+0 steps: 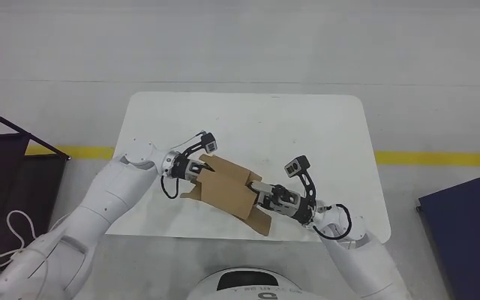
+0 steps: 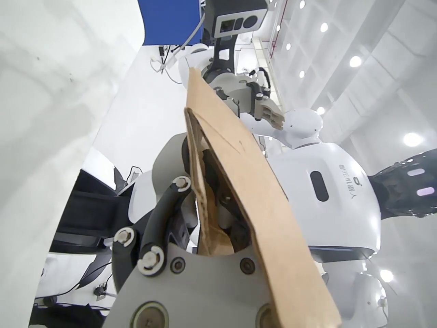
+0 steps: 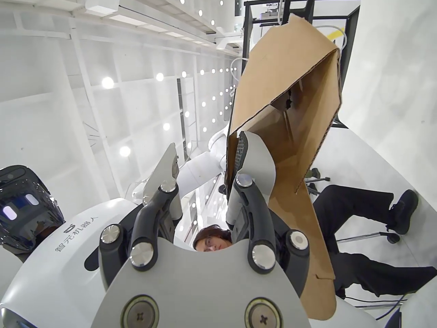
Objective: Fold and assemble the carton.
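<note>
Over the near half of the tabletop point(image 1: 300, 127), about midway across, the right gripper point(image 1: 268, 199) meets the nearest end of the carton point(image 1: 225, 187). Its fingers point(image 3: 254, 162) stand apart. In the right wrist view one lies against a side wall at the carton's open mouth, and the other is well clear of the board. The carton is a half-opened sleeve of plain brown corrugated board with loose flaps at both ends. It hangs slantwise over the near half of the tabletop, from near right to farther left. It is held well above the surface. At its farther, left end the left gripper point(image 1: 191, 169) has its fingers clamped on one wall, and the board's edge runs down between them toward the palm
</note>
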Controlling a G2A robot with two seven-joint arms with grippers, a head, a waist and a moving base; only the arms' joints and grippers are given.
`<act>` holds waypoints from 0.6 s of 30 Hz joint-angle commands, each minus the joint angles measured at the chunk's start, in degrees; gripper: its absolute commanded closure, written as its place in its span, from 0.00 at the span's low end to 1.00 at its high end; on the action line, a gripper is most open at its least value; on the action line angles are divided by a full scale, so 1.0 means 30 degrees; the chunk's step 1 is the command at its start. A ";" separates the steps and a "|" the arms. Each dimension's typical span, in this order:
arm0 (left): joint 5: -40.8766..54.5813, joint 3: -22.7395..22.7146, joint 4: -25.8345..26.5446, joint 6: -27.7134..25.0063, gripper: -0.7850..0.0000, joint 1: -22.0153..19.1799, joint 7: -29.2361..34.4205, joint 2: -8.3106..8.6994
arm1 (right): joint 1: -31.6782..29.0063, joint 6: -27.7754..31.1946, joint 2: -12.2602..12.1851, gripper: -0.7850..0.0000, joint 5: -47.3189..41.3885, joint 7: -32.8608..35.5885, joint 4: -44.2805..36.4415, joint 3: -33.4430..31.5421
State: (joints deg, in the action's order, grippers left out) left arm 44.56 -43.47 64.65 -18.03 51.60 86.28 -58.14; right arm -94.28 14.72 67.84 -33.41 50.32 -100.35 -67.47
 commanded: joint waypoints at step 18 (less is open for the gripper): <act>-0.2433 0.0800 0.0357 -0.0134 1.00 -0.0547 -0.0136 0.0008 | 0.0505 0.0136 0.0036 0.67 -0.1120 -0.0493 0.0477 0.0197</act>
State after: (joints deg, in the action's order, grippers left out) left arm 37.63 -41.24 65.90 -18.45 50.13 85.85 -58.11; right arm -92.85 15.09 67.92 -36.93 49.09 -98.97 -66.99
